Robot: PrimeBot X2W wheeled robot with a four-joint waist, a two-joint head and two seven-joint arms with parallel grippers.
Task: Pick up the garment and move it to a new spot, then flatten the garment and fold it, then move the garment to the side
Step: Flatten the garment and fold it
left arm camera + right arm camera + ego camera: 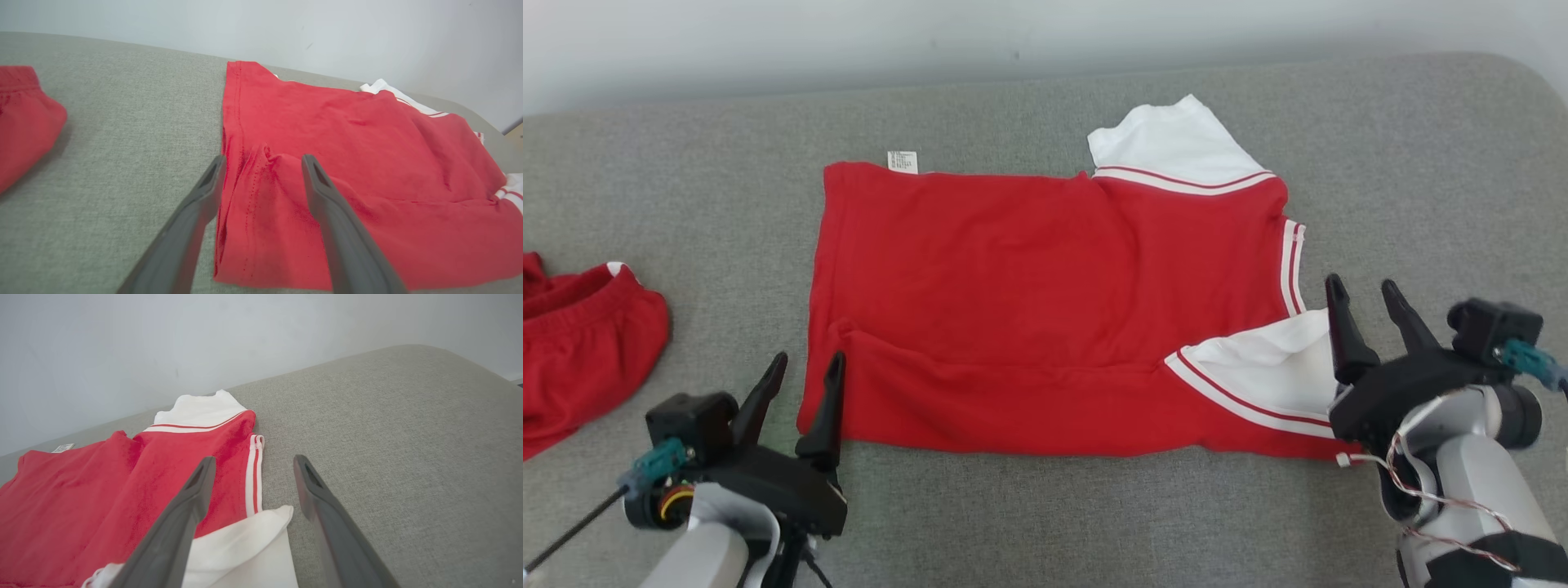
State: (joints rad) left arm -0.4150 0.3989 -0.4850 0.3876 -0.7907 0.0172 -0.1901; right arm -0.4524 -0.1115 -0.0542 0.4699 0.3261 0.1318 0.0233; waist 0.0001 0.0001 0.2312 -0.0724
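At the far left, a bunched red cloth piece with an elastic waistband lies on the grey fabric-covered worktop, well apart from the task's thing. Just right of it the left claw has its two long dark fingers spread, pinching nothing; in the left wrist view its fingers straddle the rumpled near-left corner of the hem. The garment, a red short-sleeved jersey T-shirt with white sleeves and red-and-white stripe trim, lies spread sideways across the middle of the worktop, hem to the left and collar to the right, with a strip along its near edge folded over the body. A small white tag peeks out at the far-left corner. One white sleeve points away, the other lies near. At that near sleeve's right edge the right claw is spread too, gripping nothing.
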